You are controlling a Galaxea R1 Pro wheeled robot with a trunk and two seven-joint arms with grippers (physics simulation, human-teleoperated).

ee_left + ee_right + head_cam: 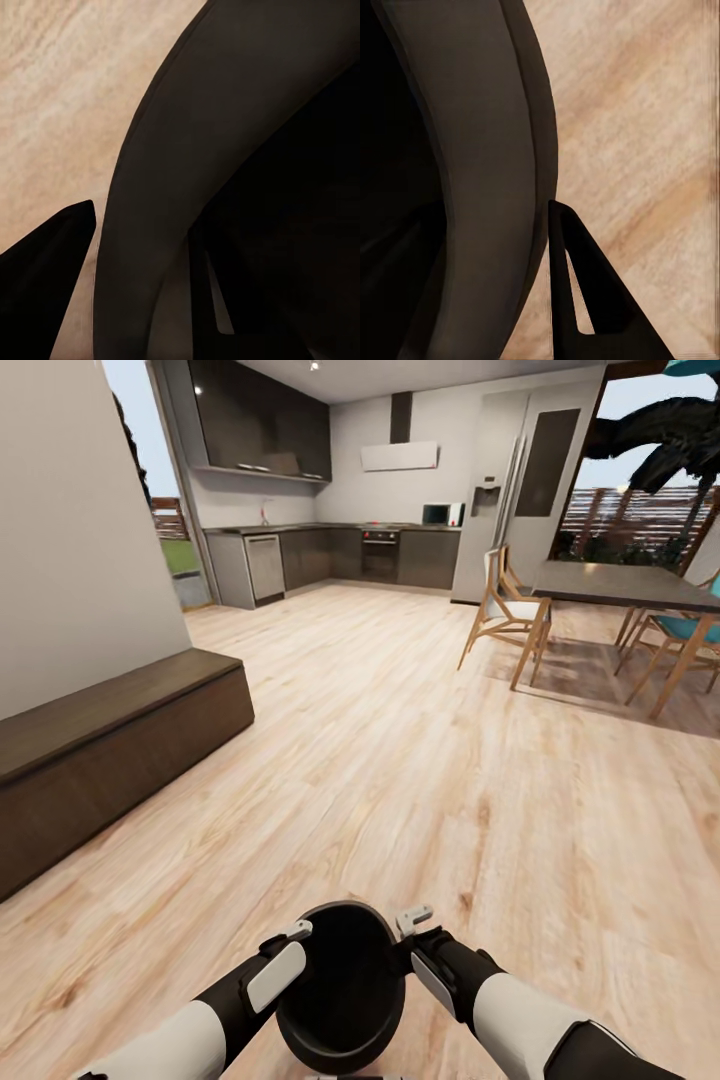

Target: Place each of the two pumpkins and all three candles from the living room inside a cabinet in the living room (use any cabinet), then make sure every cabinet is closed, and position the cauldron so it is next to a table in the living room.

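So right now I've got the cauldron (342,990) pinched between both arms, low and dead centre in front of me, just above the wood floor (400,760). The left gripper (288,938) clamps the left rim and the right gripper (412,920) clamps the right rim. In both wrist views the rim wall (157,225) runs between the fingers, one dark finger (585,300) outside the wall and one inside, so I'd call both hands closed on the pot, not wide.

The relation that matters: the table (620,585) is far and off to the right, chairs (505,615) tucked round it, well apart from the cauldron. The cabinet (110,750) runs along the left wall, its front looking shut from here. So my guess is the next bit is a drive forward and right, keeping the pot level between both hands. Neither arm is nearer, since it's a shared grip and the base has to do the work.
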